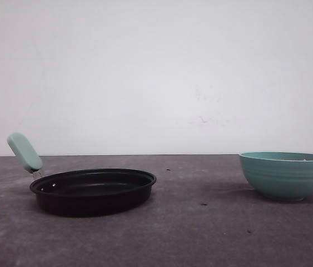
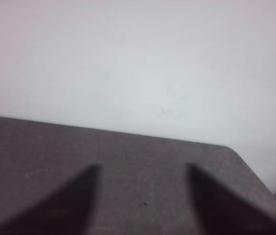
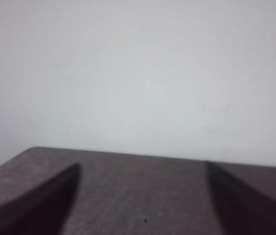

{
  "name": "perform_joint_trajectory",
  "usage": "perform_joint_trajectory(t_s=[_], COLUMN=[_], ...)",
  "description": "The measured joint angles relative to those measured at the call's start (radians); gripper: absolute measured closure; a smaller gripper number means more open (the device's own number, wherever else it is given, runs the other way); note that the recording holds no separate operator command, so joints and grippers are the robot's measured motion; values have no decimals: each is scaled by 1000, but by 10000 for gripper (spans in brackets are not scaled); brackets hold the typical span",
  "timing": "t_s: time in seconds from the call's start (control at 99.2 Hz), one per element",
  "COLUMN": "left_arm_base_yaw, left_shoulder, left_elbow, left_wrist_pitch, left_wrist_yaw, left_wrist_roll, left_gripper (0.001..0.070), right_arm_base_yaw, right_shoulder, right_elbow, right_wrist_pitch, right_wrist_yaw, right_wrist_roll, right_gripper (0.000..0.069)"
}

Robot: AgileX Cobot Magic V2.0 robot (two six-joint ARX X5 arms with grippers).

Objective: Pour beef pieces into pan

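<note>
The black pan sits on the table at the left of the front view, its mint-green handle sticking up to the left. A teal ribbed bowl stands at the right; its rim hides what is inside, so the beef pieces are out of sight. In the left wrist view my left gripper is open, its dark fingers wide apart over bare tabletop. My right gripper is open too, with only tabletop between its fingers.
The dark grey table runs back to a white wall. A few small dark specks lie on the surface between pan and bowl. The left wrist view shows a rounded table corner.
</note>
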Motion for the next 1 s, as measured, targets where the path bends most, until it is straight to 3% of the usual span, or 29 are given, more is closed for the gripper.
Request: perform_joint_trajectory(t_s=[0.071, 0.151, 0.343, 0.575, 0.726, 0.998], left_arm_base_yaw=[0, 0, 0, -2, -2, -3], left_shoulder=[-4, -10, -7, -6, -5, 99], left_elbow=[0, 0, -2, -130, -315, -624], left_wrist_pitch=[-3, -29, -127, -117, -22, 199], left_wrist_yaw=[0, 0, 0, 0, 11, 80], left_wrist_roll=[6, 9, 9, -13, -110, -328], left_gripper=[125, 81, 68, 68, 68, 68], right_arm_base_yaw=[0, 0, 0, 0, 0, 0], right_shoulder=[0, 0, 2, 41, 81, 77], right_elbow=[0, 0, 0, 0, 0, 0], right_wrist_pitch=[-8, -21, -86, -226, -305, -304], right_wrist_yaw=[0, 2, 45, 96, 100, 98], right_wrist_roll=[2, 3, 3, 24, 34, 40], right_gripper=[10, 9, 8, 8, 8, 8])
